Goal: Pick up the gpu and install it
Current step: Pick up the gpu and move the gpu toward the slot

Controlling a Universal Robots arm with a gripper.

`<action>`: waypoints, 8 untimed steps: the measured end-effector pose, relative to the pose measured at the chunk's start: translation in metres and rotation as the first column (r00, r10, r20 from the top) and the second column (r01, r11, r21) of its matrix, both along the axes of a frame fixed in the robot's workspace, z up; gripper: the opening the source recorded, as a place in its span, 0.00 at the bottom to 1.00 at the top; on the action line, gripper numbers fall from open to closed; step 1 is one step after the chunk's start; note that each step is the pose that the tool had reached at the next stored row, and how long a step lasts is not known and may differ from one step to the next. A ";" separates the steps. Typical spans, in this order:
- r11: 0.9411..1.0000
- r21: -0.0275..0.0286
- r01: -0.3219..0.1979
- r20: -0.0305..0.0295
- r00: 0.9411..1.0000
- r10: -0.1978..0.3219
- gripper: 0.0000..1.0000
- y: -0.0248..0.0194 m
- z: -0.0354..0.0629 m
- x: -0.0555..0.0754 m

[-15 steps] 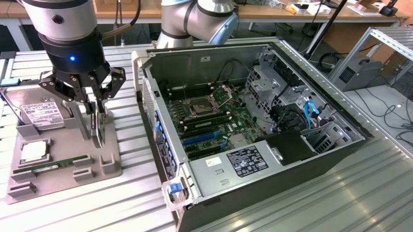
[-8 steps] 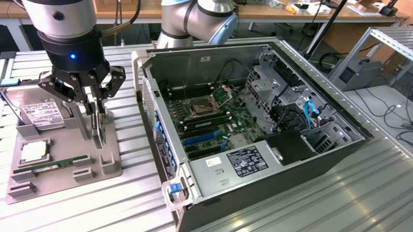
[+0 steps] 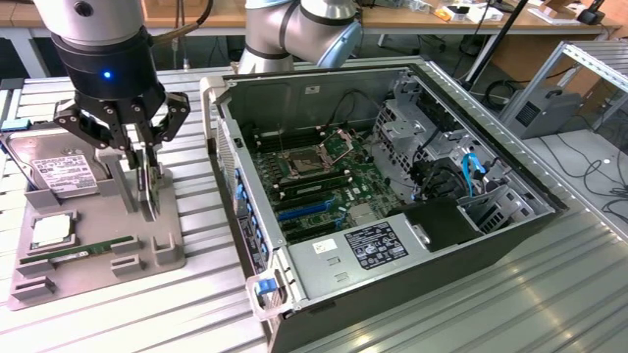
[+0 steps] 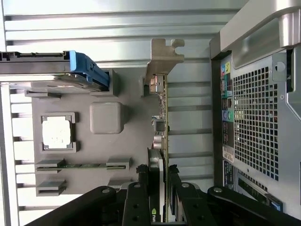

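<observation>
The gpu (image 3: 150,193) hangs on edge above the grey holder tray (image 3: 98,276), at the exterior view's left beside the open computer case (image 3: 324,88). It is a thin green card (image 4: 162,117) with a silver end bracket. My gripper (image 3: 147,160) reaches down over it from above. In the wrist view the black fingers (image 4: 141,176) press against both faces of the card, so the gripper (image 4: 157,178) is shut on it. The card's lower edge is clear of the tray. Blue expansion slots (image 3: 304,211) lie bare on the motherboard inside the case.
The tray holds a silver hard drive (image 3: 61,175) with a blue clip (image 4: 87,68), a processor (image 3: 51,232) and a RAM stick (image 3: 79,254). The case's rear grille (image 4: 256,122) stands close beside the card. Cables and drive cages crowd the case's far side.
</observation>
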State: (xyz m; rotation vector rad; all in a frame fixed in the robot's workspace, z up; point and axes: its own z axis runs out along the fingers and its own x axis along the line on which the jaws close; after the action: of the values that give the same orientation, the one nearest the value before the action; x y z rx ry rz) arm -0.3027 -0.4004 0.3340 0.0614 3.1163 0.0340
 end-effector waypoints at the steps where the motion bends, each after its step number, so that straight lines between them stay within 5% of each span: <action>1: 1.000 0.000 0.000 0.000 1.000 0.000 0.27 0.0000 0.0020 0.000; 8: 1.000 0.000 0.000 0.000 1.000 0.000 0.27 0.0000 0.0084 0.000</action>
State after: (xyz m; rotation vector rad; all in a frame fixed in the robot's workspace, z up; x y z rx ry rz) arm -0.3027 -0.4004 0.3424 0.0614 3.1164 0.0339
